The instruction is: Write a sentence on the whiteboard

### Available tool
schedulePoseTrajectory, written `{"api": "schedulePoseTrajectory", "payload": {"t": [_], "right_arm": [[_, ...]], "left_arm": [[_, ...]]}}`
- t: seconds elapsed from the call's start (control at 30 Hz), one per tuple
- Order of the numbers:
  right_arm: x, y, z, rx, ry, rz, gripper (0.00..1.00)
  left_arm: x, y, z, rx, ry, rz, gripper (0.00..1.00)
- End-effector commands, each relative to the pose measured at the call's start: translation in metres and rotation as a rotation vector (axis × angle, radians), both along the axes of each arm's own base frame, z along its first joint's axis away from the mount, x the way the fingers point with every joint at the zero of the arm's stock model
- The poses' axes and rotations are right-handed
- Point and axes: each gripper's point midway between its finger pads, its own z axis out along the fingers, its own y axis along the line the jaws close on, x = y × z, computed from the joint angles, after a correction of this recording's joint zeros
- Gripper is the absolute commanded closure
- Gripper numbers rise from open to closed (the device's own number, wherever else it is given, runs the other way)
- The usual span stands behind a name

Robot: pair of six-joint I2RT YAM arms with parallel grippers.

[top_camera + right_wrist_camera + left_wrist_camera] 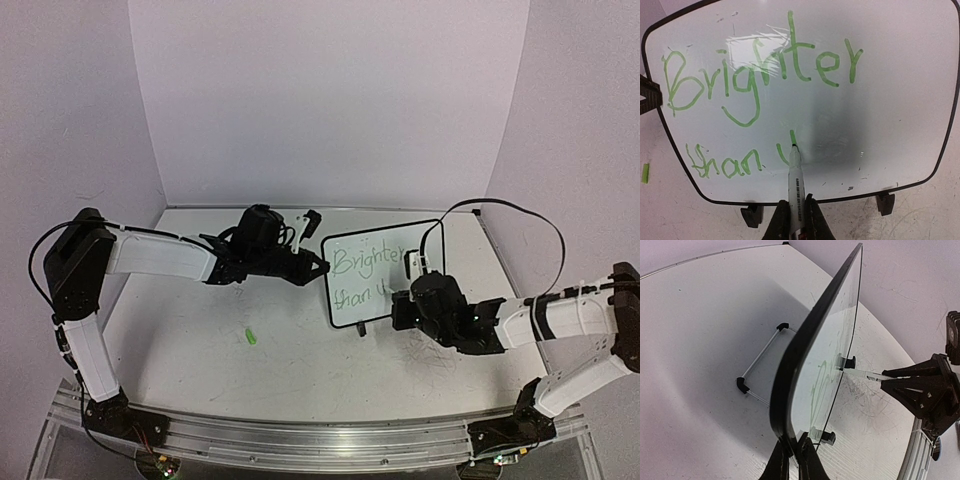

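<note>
The whiteboard stands tilted on its black feet in the middle of the table. My left gripper is shut on the board's left edge; in the left wrist view the fingers pinch the black frame. The sentence reads "Brighter" in green, with "than u" below. My right gripper is shut on a white marker, whose green tip touches the whiteboard at the last stroke of the "u". Seen from above, the right gripper sits at the board's lower right.
A green marker cap lies on the scuffed tabletop in front of the left arm. The board's wire stand reaches out behind it. A black cable loops above the right arm. Walls close in the back and sides.
</note>
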Motion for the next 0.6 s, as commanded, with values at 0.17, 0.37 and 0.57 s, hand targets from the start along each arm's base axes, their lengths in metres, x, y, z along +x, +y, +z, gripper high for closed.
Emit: {"api": "schedulePoseTrajectory", "payload": {"t": [0.17, 0.37, 0.57], "right_arm": [[-0.012, -0.007, -0.026, -0.003, 0.074, -0.022, 1.0], [-0.02, -0.004, -0.04, -0.015, 0.108, -0.011, 1.0], [-0.021, 0.004, -0.041, -0.021, 0.107, -0.001, 1.0]], "left_arm": [[0.019, 0.009, 0.015, 0.029, -0.067, 0.061, 1.0], [0.018, 0.009, 0.017, 0.027, -0.069, 0.061, 1.0], [0.018, 0.009, 0.018, 0.026, -0.072, 0.061, 1.0]]}}
